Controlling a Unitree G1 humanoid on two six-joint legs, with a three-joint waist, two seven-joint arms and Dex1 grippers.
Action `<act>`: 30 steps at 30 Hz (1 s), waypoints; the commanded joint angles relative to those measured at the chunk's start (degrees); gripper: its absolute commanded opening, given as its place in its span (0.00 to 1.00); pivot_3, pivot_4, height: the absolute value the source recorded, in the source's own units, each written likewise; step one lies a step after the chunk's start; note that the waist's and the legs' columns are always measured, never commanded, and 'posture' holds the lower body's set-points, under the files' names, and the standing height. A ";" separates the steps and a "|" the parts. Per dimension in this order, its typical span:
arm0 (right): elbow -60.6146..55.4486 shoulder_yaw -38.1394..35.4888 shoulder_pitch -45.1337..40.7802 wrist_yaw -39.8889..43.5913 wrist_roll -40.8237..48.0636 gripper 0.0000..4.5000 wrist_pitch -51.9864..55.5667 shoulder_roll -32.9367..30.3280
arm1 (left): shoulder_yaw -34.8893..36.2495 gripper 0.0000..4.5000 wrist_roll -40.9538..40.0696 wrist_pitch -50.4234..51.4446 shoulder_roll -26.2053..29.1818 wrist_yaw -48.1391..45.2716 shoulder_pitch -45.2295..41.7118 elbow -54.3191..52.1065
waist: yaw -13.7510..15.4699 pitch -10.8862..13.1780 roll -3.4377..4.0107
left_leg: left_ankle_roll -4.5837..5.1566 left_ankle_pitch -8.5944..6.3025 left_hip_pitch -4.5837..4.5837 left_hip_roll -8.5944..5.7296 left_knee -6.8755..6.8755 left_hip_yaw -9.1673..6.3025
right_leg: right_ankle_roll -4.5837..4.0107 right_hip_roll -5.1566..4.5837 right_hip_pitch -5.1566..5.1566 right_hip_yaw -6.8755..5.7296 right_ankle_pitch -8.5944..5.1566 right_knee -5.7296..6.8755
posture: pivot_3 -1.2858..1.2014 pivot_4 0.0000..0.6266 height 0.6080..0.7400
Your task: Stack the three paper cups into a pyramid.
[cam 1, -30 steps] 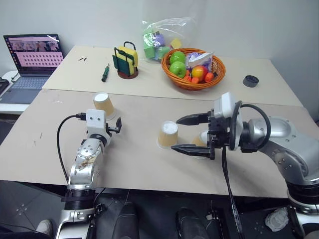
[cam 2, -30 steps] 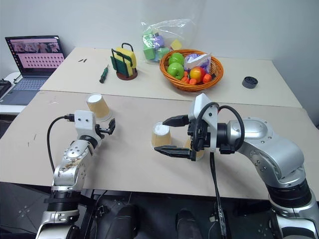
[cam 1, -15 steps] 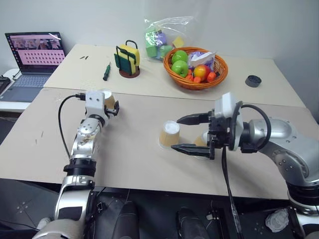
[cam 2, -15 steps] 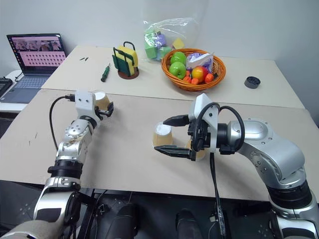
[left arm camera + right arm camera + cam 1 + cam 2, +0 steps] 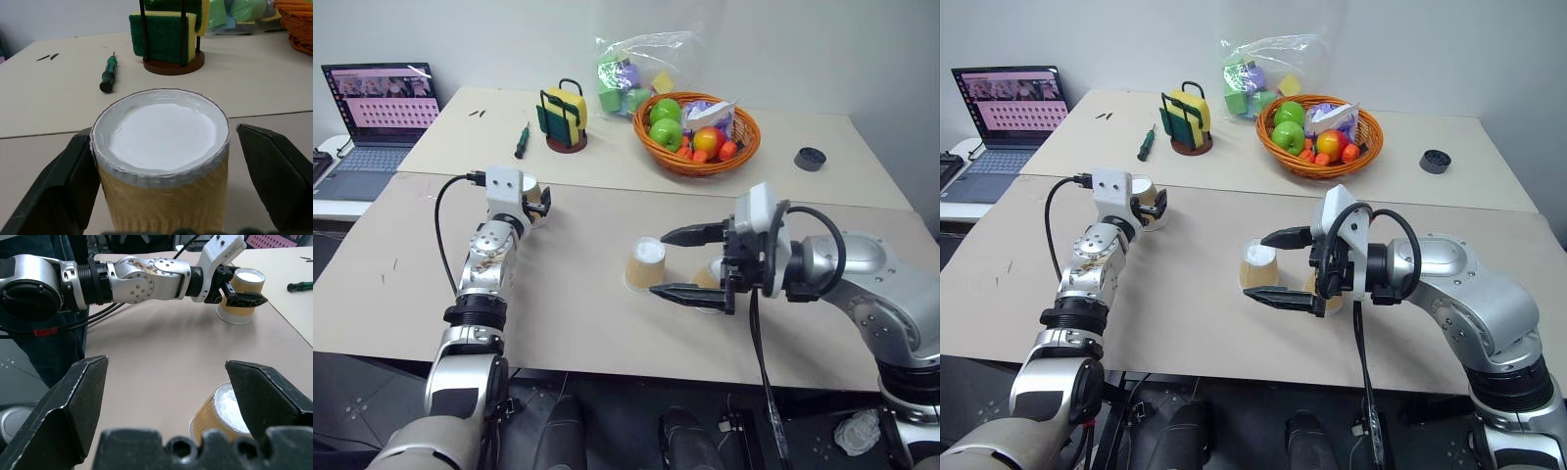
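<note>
the left gripper (image 5: 1151,203) is reaching level across the near table (image 5: 558,323) and is bracketing the far-left cup (image 5: 161,161), one black finger (image 5: 51,191) touching the cup's wall and the other standing just off it, so the jaws are around the cup but whether they are clamping it cannot be told. that cup is sitting upside down, white base up, on the near table, well to the left of the middle cup (image 5: 644,264) and just this side of the seam where the far table (image 5: 607,162) begins.

the middle cup is also standing inverted on the near table, near its centre. the right gripper (image 5: 683,262) is hanging beside it with its fingers spread wide and holding nothing, one finger above and behind the middle cup, the other in front of it and lower. a third cup (image 5: 710,277) is peeking out just right of the middle cup, mostly hidden behind the right gripper.

beyond the middle cup, on the far table, a fruit basket (image 5: 700,162), a sponge holder (image 5: 562,119) and a green screwdriver (image 5: 520,143) are lying.
</note>
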 commanded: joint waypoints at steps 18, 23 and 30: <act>-1.43 -1.02 0.85 -1.41 -2.45 1.00 -0.46 -0.41 | -11.35 0.74 -12.22 9.68 4.48 -34.13 14.47 -32.55 | -0.26 0.00 0.01 | -0.01 0.05 0.00 0.01 -0.01 -0.02 | -0.08 0.00 0.00 -0.02 0.05 0.01 | 0.52 0.24 0.40; -2.26 -2.14 1.40 -2.47 -1.97 1.00 -0.01 -0.80 | -14.42 0.74 -11.98 12.19 6.46 -39.70 15.34 -32.60 | -0.26 0.00 0.01 | 0.08 0.11 0.02 0.01 0.00 -0.02 | -0.11 0.00 0.02 -0.01 0.06 0.00 | 0.52 0.24 0.40; -3.52 -3.85 2.27 -3.92 -1.20 1.00 0.56 -1.55 | -17.35 0.74 -9.89 12.02 4.94 -41.57 12.78 -28.76 | 0.08 0.00 0.02 | 0.09 0.12 0.00 0.00 0.00 -0.02 | -0.11 -0.01 0.05 -0.02 0.06 -0.05 | 0.52 0.24 0.40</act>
